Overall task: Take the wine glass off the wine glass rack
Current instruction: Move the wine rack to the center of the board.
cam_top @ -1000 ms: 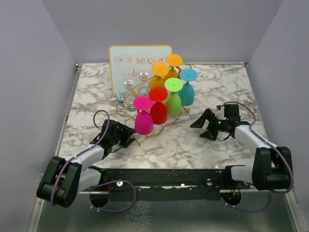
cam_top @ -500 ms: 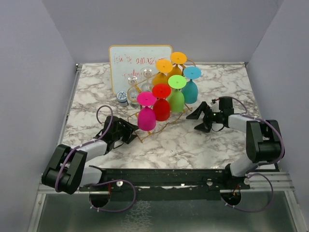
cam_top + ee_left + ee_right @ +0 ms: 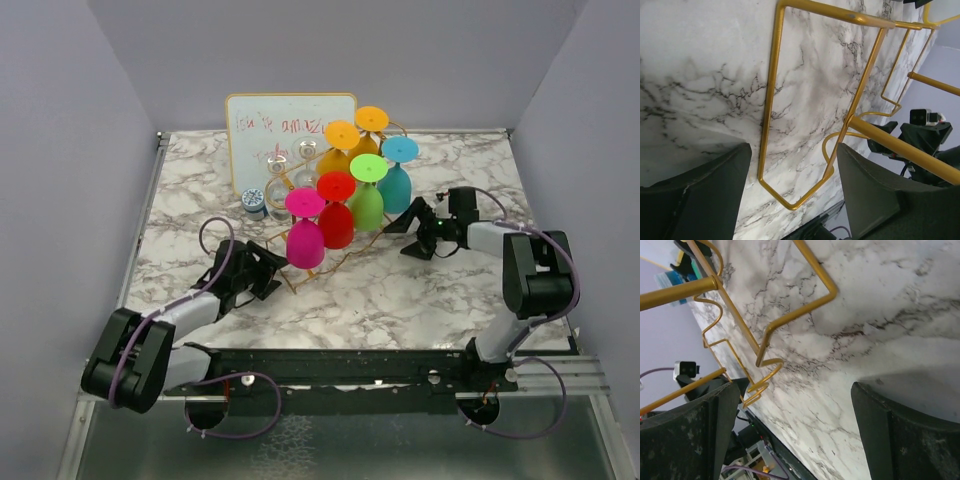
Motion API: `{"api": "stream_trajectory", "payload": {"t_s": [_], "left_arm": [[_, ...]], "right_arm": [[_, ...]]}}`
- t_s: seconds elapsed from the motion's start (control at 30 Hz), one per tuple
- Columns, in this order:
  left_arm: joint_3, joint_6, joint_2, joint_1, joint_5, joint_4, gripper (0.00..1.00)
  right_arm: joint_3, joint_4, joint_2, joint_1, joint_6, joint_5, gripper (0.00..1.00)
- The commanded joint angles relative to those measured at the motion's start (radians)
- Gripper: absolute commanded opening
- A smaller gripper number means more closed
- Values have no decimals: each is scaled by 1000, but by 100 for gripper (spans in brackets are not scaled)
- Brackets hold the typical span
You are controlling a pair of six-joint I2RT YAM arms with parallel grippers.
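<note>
The gold wire wine glass rack [image 3: 330, 265] stands mid-table. Several coloured wine glasses hang on it bowl down, the pink one [image 3: 301, 243] nearest the front, with red [image 3: 335, 222], green [image 3: 366, 205] and teal [image 3: 396, 187] behind it. My left gripper [image 3: 264, 272] lies low at the rack's front-left foot. In the left wrist view its jaws [image 3: 792, 150] are open on either side of the foot's wire loop [image 3: 771, 100], without touching it. My right gripper [image 3: 410, 235] is open by the rack's right end, with only marble between its jaws [image 3: 794, 387]. The rack's wire [image 3: 800, 311] lies just ahead of them.
A small whiteboard [image 3: 285, 125] with red writing leans behind the rack. Two clear glasses [image 3: 277, 185] hang on the rack's left part, and a small blue object [image 3: 254, 203] stands to its left. Grey walls close off the table on three sides.
My right gripper has moved toward the back of the table, up to the rack's right end. My left gripper has edged up to the rack's foot and its jaws have widened. The rack has shifted slightly.
</note>
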Motion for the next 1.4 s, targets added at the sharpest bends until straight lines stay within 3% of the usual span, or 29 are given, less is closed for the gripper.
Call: {"api": "stream_trajectory", "payload": {"t_s": [0.0, 0.23, 0.43, 0.6, 0.73, 0.93, 1.03, 1.27, 1.37], "left_arm": [[-59, 51, -108, -3, -113, -300, 77], [-53, 37, -393, -1, -174, -549, 82], [4, 68, -601, -1, -162, -707, 82], [138, 175, -686, -1, -233, -859, 85], [278, 289, -693, -1, -310, -966, 86], [438, 420, -651, -1, -399, -1011, 89], [481, 462, -625, -1, -406, -1012, 89], [541, 558, -609, -1, -396, -1011, 91], [579, 587, -601, -1, -381, -1013, 91]], "right_arm": [[-22, -124, -108, 6, -11, 152, 100], [-140, -249, -385, 5, 31, 281, 100], [-298, -322, -773, 5, 155, 308, 100], [-344, -243, -1046, 5, 224, 125, 98], [-270, -225, -1093, 6, 197, -1, 92], [-109, -271, -1026, 42, 162, -53, 84], [-61, -270, -998, 154, 175, 32, 84], [90, -280, -838, 690, 180, 531, 82], [122, -191, -756, 819, 214, 599, 80]]}}
